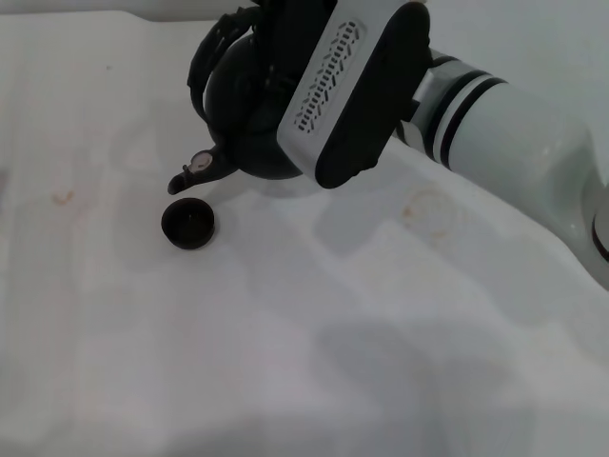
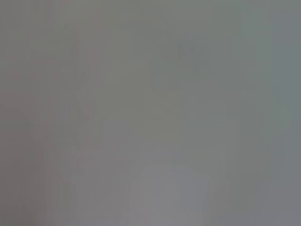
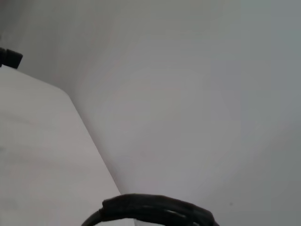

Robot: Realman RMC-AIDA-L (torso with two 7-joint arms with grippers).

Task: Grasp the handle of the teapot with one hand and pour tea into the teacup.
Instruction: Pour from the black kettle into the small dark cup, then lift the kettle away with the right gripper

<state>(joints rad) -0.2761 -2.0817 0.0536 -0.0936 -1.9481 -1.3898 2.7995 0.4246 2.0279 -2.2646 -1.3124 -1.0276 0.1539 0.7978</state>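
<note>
**One heavy pot tipped above a tiny cup**

One large round black teapot (image 1: 249,105) hangs tilted in the air, its short spout (image 1: 190,174) with the small silvery cap pointing down just above the tiny dark round handleless teacup (image 1: 187,225). The cup stands on the white cloth-covered table (image 1: 314,343), directly below the spout and not touching it. No tea is visible falling.

The pot looks rigid and heavy, probably smooth-sided, so the thick ribbed black arched handle (image 3: 155,209) is the place to hold it. The right gripper (image 1: 257,38) reaches in at that handle; its fingers are closed on it. The left gripper is out of view.
</note>
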